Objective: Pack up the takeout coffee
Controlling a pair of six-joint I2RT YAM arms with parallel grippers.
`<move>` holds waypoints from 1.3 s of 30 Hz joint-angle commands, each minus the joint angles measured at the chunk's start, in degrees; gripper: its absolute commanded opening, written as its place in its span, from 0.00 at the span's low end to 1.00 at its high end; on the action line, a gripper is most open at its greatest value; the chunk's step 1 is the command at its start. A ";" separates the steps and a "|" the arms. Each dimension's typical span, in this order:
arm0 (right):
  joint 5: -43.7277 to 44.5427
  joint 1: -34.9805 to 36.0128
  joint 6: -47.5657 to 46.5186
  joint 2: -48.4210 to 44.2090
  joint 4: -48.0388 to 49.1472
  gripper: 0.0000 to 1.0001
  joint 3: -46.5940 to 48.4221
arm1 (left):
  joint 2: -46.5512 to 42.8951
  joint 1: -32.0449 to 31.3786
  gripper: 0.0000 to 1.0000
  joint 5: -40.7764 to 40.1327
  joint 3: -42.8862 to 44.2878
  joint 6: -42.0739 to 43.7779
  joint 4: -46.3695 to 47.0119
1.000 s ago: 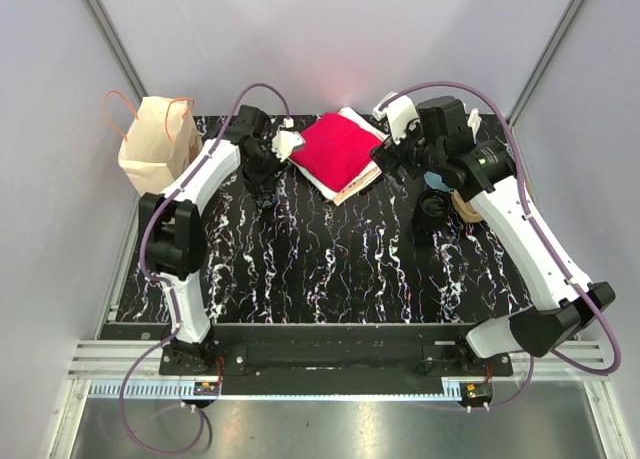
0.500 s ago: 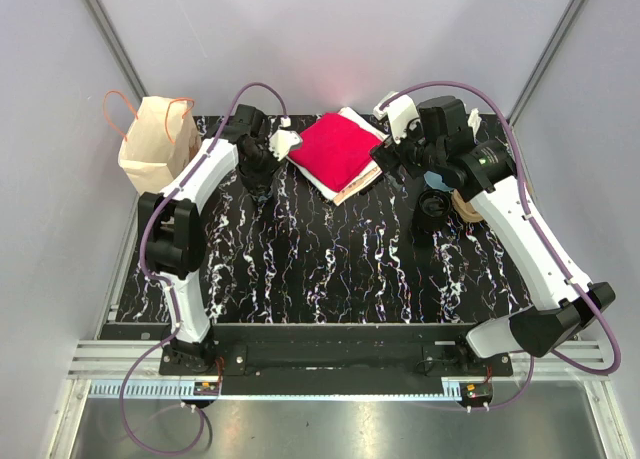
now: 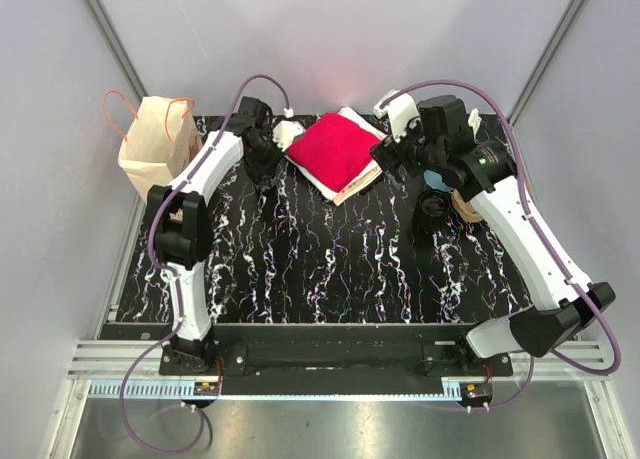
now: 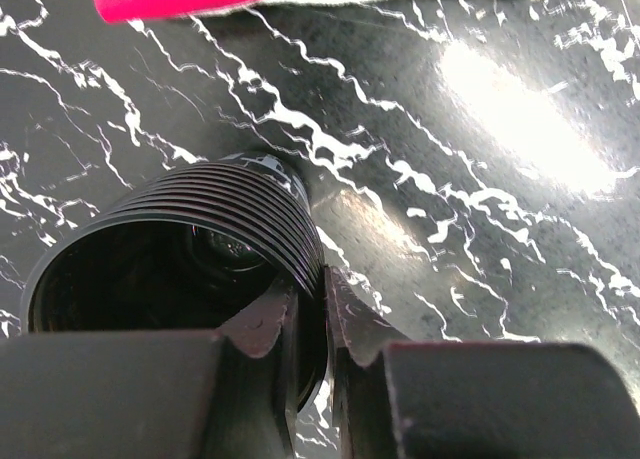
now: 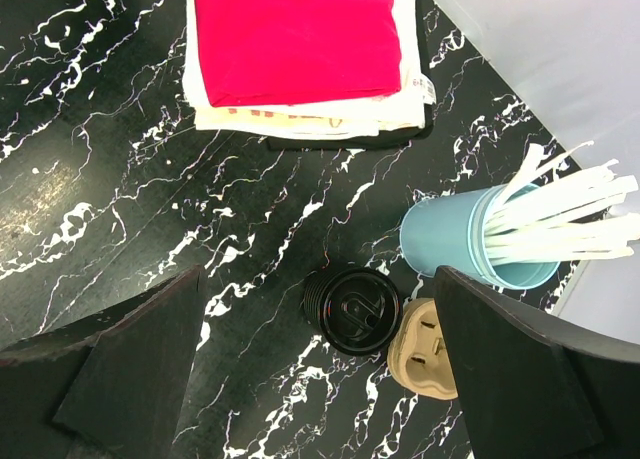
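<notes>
My left gripper is shut on the wall of an open black ribbed cup, one finger inside the rim and one outside. In the top view it is left of the table's centre, next to the red napkin stack. A second black cup with a lid stands at the right, also in the top view. My right gripper is open and empty, high above that lidded cup. The brown paper bag stands at the far left edge.
A light blue cup of white straws and a tan molded piece sit right beside the lidded cup. The napkin stack lies at the back centre. Grey walls close the table's sides and back.
My left gripper has moved slightly toward the back of the table and closed on the wall of the open black cup near the napkins. The right arm has barely moved.
</notes>
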 commanded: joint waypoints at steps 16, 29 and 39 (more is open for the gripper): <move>0.26 -0.65 0.76 -1.75 2.39 1.00 -0.46 | 6.71 -1.27 0.15 3.03 13.93 -2.68 0.58; 0.53 -0.74 0.76 -1.75 2.47 1.00 -0.46 | 9.88 -3.56 0.18 3.91 18.14 -4.35 0.76; 0.61 -0.74 0.67 -1.58 2.74 1.00 -0.55 | 9.44 -3.74 0.39 2.68 19.90 -4.44 0.84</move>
